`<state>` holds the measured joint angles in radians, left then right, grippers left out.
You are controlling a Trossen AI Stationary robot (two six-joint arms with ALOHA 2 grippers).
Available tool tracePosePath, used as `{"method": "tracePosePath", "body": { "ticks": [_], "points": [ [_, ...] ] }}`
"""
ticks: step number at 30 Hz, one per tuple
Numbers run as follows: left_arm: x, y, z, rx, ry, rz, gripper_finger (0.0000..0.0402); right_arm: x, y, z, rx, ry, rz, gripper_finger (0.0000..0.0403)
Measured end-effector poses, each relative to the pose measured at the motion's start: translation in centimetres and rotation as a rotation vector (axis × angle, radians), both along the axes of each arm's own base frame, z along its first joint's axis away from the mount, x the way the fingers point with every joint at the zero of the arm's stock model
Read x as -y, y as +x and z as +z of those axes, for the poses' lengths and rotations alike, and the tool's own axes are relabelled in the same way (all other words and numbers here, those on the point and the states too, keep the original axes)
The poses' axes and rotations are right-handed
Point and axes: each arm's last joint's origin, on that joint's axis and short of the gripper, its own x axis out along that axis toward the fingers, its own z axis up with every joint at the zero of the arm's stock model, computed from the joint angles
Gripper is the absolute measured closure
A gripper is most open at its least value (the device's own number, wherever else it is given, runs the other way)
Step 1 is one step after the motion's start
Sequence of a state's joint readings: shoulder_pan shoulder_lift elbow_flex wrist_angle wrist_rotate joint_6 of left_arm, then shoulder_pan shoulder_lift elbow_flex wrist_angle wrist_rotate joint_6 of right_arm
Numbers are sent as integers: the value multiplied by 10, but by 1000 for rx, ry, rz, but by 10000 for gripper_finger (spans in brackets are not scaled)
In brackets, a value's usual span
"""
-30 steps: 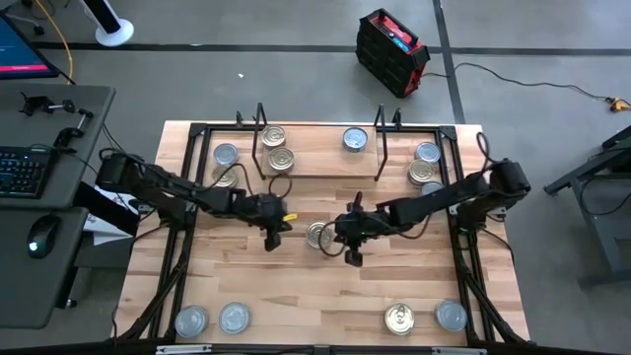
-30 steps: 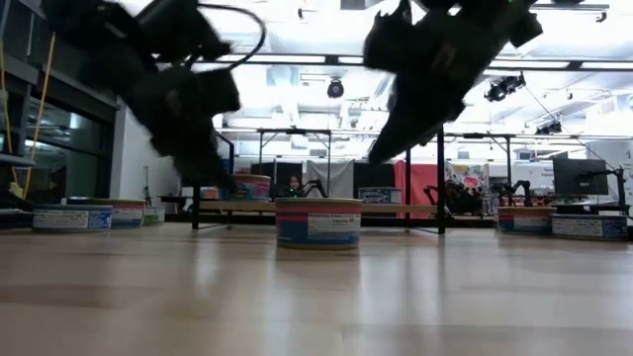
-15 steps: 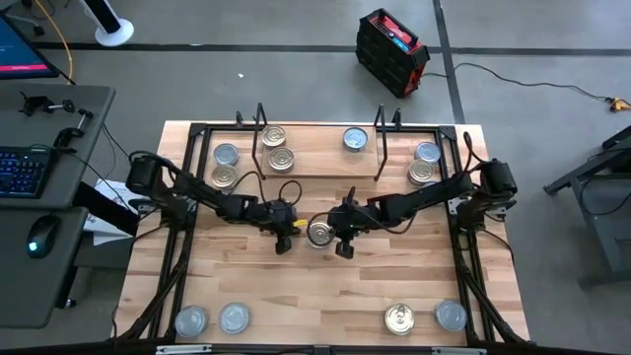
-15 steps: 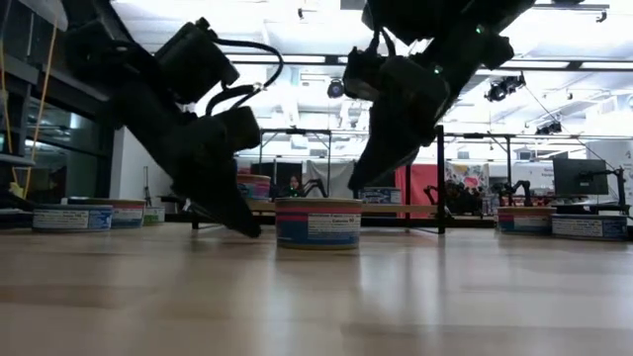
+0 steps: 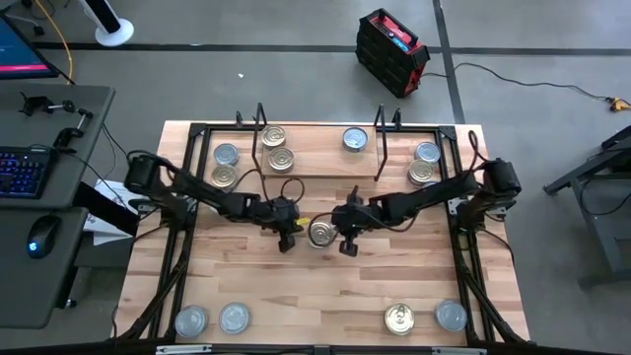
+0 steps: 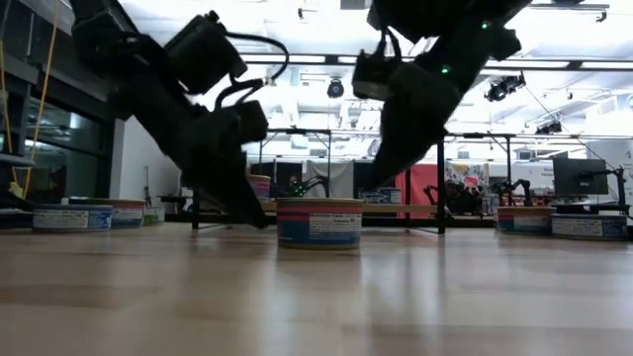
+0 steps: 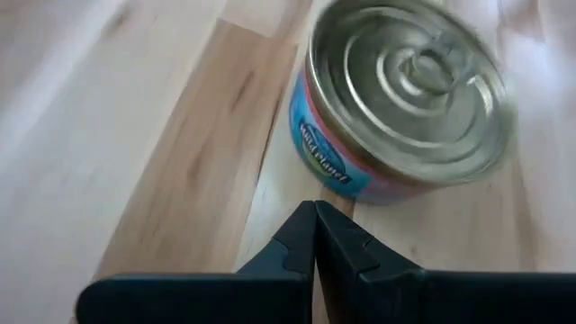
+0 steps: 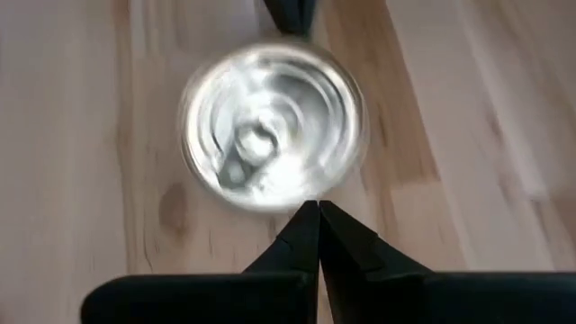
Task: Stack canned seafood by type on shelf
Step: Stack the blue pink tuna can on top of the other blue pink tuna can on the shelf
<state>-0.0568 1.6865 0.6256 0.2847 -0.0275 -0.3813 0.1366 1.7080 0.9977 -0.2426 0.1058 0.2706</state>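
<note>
Landmark: the centre tin (image 5: 320, 234), standing upright on the wooden table (image 5: 325, 296), in front of the shelf (image 5: 317, 158).

Around it: three tins on the shelf board, two gold ones (image 5: 277, 148) toward its left end, one silver tin (image 5: 355, 139) toward its right. Two more tins (image 5: 225, 166) sit on the table just left of the shelf, a further cluster (image 5: 424, 163) just right of it. Along the table's near edge, well apart from the centre tin, are two silver tins (image 5: 212, 319) at left and a gold and a silver tin (image 5: 419, 318) at right. A red-and-black case (image 5: 391, 39) lies on the floor beyond the table. Nothing stands between the centre tin and the shelf.

Centre tin: flat, round, ringed shiny lid with a pull tab, blue and pink label band (image 6: 318, 225) round its side.

Tools: left tool (image 5: 287, 235) is low at the table just left of the centre tin, fingertips pressed together, holding nothing; the left wrist view shows a small gap to the tin. Right tool (image 5: 346, 240) is just right of the tin, fingers likewise pressed together and empty, tips (image 8: 309, 220) at the tin's rim; contact cannot be told.
</note>
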Motion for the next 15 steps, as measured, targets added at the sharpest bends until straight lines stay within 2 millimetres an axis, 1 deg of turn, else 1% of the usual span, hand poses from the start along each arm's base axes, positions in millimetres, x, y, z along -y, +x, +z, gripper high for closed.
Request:
{"method": "tracePosePath", "body": {
  "ticks": [2,4,6,8,11,13,15],
  "points": [
    [-3,-6,11,-13,-6,15,401,-2,-7,4,-40,-24,0,403],
    [-4,-12,26,18,10,8,401,-5,-15,5,-59,-38,6,403],
    [-4,-16,40,81,9,5,401,-7,-24,3,-61,-23,7,403],
    [-1,-16,50,146,5,-6,401,-10,-30,-4,-63,18,4,403],
    [6,-11,50,206,39,-43,401,-14,-33,-15,-23,57,-5,403],
    [10,-5,41,210,59,-60,401,-16,-30,-17,52,71,-5,403],
    [13,-2,31,170,64,-67,401,-15,-28,-17,92,71,-11,403]
  ]
}}
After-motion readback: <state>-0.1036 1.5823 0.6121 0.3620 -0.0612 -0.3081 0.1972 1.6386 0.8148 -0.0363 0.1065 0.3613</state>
